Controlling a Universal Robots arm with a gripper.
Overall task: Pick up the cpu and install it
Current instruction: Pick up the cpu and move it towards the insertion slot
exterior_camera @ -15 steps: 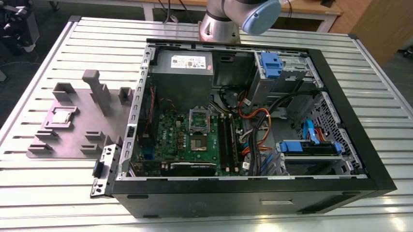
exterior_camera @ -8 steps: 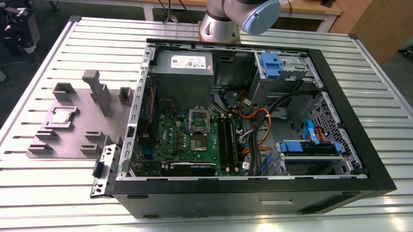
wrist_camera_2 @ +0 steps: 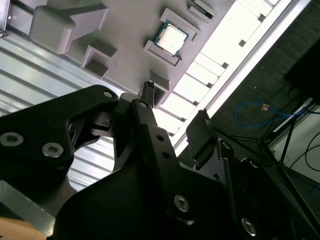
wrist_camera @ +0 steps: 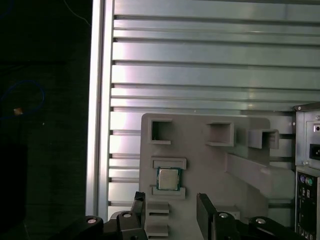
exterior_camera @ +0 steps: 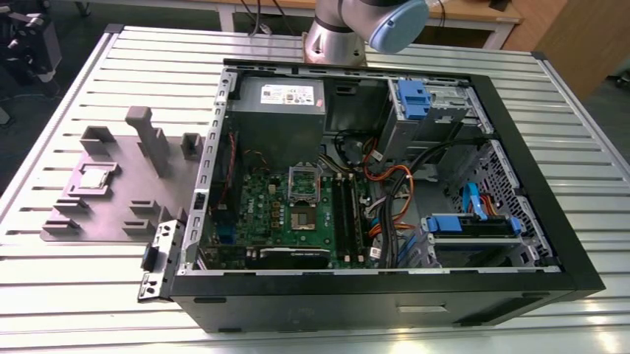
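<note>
Black two-fingered end effector (wrist_camera: 172,216): jaws part open, holding nothing, poised over the small, thin, square, silver-topped cpu (wrist_camera: 169,179). The chip sits between two low ribs of a grey moulded holder (wrist_camera: 200,160) on the slatted aluminium tabletop (wrist_camera: 200,65). Likely hazard: an off-centre closure catching a rib or tipping the thin chip. It lies flat, lid upward. Being square, it has no long axis. Beyond stands the open black computer case (exterior_camera: 344,302).
</note>
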